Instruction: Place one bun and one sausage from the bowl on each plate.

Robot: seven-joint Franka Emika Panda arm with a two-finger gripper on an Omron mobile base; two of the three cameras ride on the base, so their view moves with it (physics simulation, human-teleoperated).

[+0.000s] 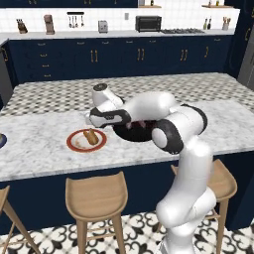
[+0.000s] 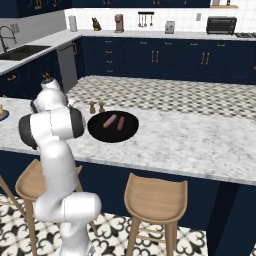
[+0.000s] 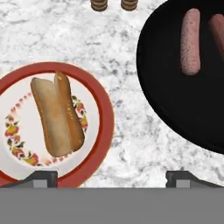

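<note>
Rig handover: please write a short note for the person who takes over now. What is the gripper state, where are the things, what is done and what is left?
Gripper: open, holding nothing, above the counter between the red-rimmed plate and the bowl.
Red-rimmed plate: one bun lies on it, no sausage yet.
Black bowl: right of that plate in the hand view, two sausages inside; no bun seen in it.
Done: a bun on the red-rimmed plate.
Left: a sausage for this plate, then a bun and a sausage for the other plate.
</note>
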